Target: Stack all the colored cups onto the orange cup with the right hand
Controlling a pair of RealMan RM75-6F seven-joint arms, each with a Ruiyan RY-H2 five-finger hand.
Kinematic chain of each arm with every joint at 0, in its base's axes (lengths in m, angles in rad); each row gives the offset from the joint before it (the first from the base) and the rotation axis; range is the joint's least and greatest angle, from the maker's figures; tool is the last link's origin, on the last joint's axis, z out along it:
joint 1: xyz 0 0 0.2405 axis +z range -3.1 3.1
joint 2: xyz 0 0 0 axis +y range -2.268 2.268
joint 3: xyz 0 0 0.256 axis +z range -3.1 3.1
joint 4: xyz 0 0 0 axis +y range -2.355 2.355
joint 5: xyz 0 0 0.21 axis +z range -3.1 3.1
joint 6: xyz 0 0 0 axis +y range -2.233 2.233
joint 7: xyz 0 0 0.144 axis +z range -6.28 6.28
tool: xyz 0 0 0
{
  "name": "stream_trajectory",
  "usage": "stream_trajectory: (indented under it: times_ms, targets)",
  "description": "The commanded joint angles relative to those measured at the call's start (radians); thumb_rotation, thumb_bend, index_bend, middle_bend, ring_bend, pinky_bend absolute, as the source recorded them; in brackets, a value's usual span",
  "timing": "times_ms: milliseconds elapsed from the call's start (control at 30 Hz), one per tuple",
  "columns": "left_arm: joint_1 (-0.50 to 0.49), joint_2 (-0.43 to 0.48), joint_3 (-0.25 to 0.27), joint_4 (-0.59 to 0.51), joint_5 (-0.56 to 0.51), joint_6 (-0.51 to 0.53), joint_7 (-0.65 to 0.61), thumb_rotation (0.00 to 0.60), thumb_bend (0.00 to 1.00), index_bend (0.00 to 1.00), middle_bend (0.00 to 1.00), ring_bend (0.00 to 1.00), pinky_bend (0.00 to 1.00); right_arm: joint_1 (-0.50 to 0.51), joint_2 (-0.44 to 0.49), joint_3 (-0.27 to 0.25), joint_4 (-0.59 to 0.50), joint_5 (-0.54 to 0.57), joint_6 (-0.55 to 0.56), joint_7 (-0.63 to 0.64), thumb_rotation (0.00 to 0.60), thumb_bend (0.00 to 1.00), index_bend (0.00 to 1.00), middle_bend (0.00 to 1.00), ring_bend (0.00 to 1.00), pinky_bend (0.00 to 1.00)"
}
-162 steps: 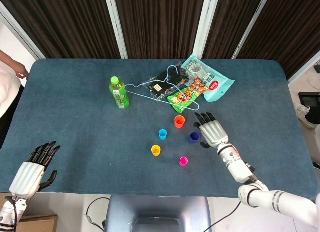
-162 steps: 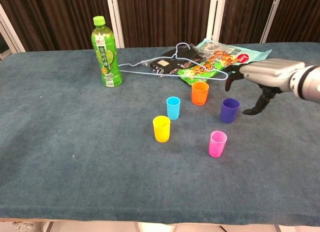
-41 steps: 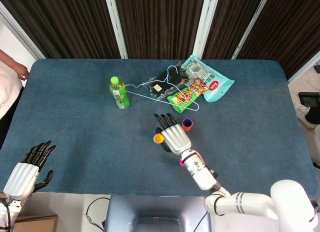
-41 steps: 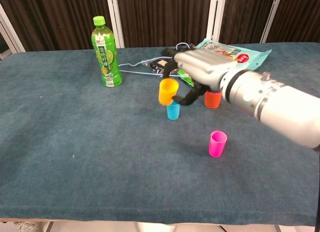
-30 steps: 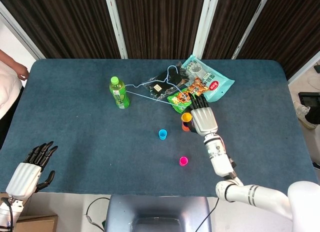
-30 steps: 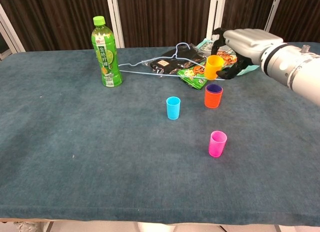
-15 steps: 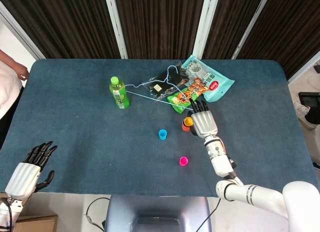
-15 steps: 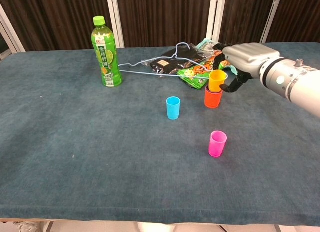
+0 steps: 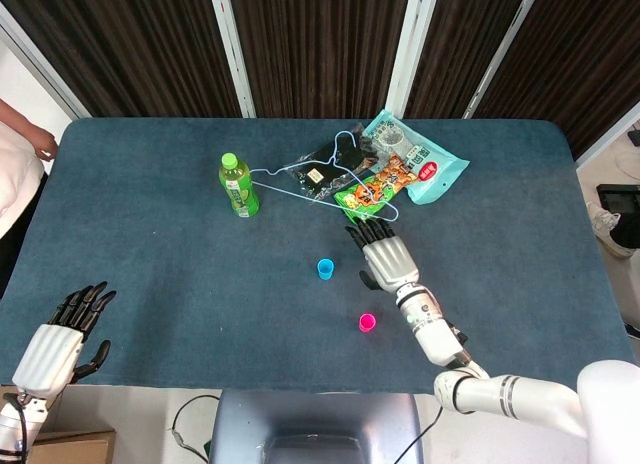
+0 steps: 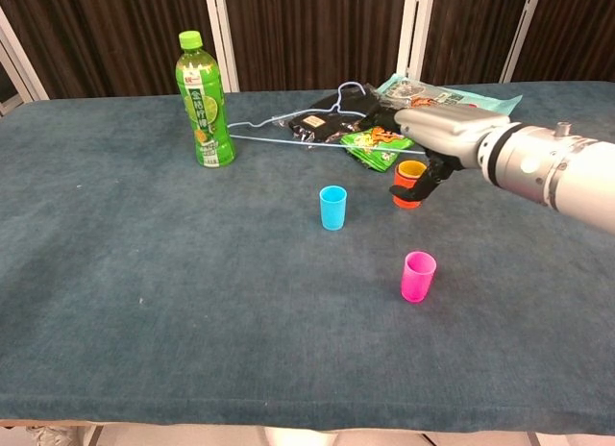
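One stacked orange cup (image 10: 410, 184) sits just under the spread, empty right robot hand (image 10: 434, 138).

at the start five cups stood apart on the surface; now the purple one and the yellow cup (image 10: 411, 169) are nested in the orange cup (image 10: 407, 194), which stands a little further right than at first. a second ago the right robot hand (image 10: 430, 138) held the yellow cup above the stack, then lowered it in; now its fingers are spread with nothing in them, and in the head view the right robot hand (image 9: 385, 257) has moved left, covering the stack. the left robot hand (image 9: 62, 340) stays still at the surface's near corner.
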Motion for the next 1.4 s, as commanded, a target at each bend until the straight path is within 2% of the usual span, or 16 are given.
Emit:
stream_trajectory:
  times_ms: [33, 300, 633, 900, 1033, 1200, 1400]
  targets:
    - [0.000, -0.001, 0.000, 0.000, 0.001, 0.001, 0.002, 0.600, 0.45, 0.00, 0.00, 0.01, 0.12, 0.025, -0.035, -0.013, 0.014, -0.005, -0.019, -0.019, 0.600, 0.49, 0.22, 0.00, 0.00, 0.00]
    - [0.004, 0.004, -0.001, 0.003, -0.002, 0.009, -0.009, 0.600, 0.46, 0.00, 0.00, 0.01, 0.12, 0.088, -0.148, 0.019, 0.131, 0.064, -0.044, -0.058, 0.600, 0.49, 0.35, 0.00, 0.00, 0.00]
    - [0.008, 0.008, 0.000, 0.002, -0.004, 0.013, -0.013, 0.600, 0.46, 0.00, 0.00, 0.01, 0.12, 0.119, -0.214, 0.033, 0.229, 0.086, -0.065, -0.037, 0.600, 0.49, 0.48, 0.00, 0.00, 0.00]
    - [0.007, 0.010, -0.001, 0.000, -0.004, 0.010, -0.014, 0.600, 0.45, 0.00, 0.00, 0.01, 0.12, 0.118, -0.244, 0.045, 0.264, 0.064, -0.028, -0.008, 0.600, 0.49, 0.64, 0.04, 0.00, 0.00]
    - [0.008, 0.010, 0.001, 0.000, -0.001, 0.013, -0.015, 0.600, 0.46, 0.00, 0.00, 0.01, 0.12, 0.102, -0.222, 0.056, 0.232, 0.028, 0.012, 0.027, 0.600, 0.49, 0.65, 0.05, 0.00, 0.00]
    - [0.010, 0.010, 0.003, 0.000, 0.005, 0.017, -0.016, 0.600, 0.46, 0.00, 0.00, 0.01, 0.12, 0.045, -0.128, 0.062, 0.128, -0.040, 0.118, 0.064, 0.600, 0.49, 0.64, 0.05, 0.00, 0.00]
    - [0.006, 0.006, 0.005, -0.002, 0.008, 0.011, -0.006, 0.600, 0.46, 0.00, 0.00, 0.01, 0.12, -0.011, -0.007, 0.064, 0.048, -0.018, 0.146, 0.051, 0.600, 0.49, 0.64, 0.05, 0.00, 0.00]
